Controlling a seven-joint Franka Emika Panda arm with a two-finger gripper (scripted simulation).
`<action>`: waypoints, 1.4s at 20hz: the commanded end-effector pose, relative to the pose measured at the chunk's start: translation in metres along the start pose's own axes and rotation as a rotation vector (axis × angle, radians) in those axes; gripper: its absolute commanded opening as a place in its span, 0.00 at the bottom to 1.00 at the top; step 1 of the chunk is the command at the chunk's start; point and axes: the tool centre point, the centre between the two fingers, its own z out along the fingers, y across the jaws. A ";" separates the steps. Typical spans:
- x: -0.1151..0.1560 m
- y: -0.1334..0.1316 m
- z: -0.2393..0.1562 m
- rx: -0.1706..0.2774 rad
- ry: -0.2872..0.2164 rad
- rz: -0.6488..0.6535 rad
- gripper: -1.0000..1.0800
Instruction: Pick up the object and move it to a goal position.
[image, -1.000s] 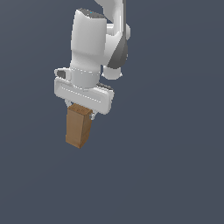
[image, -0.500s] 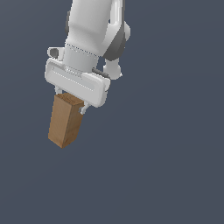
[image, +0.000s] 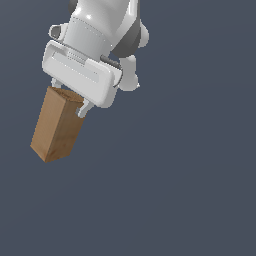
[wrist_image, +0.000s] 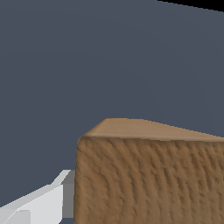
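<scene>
The object, a brown wood-textured block (image: 56, 126), hangs tilted from my white gripper (image: 69, 99) in the upper left of the exterior view, off the grey surface. The jaws are shut on the block's top end; one fingertip (image: 81, 109) shows beside it. In the wrist view the block (wrist_image: 148, 175) fills the near field, with one white finger (wrist_image: 43, 203) against its side. No goal marker shows in either view.
A plain dark grey surface (image: 190, 190) fills the background in both views. The white arm (image: 102, 25) rises out of the exterior view's top.
The gripper with the block has moved toward the exterior view's left and appears larger, nearer the camera. The block stays held.
</scene>
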 end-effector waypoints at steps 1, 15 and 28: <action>0.016 0.004 -0.015 -0.010 0.045 0.034 0.00; 0.065 0.025 -0.078 -0.099 0.231 0.188 0.00; 0.078 0.032 -0.105 -0.135 0.299 0.244 0.00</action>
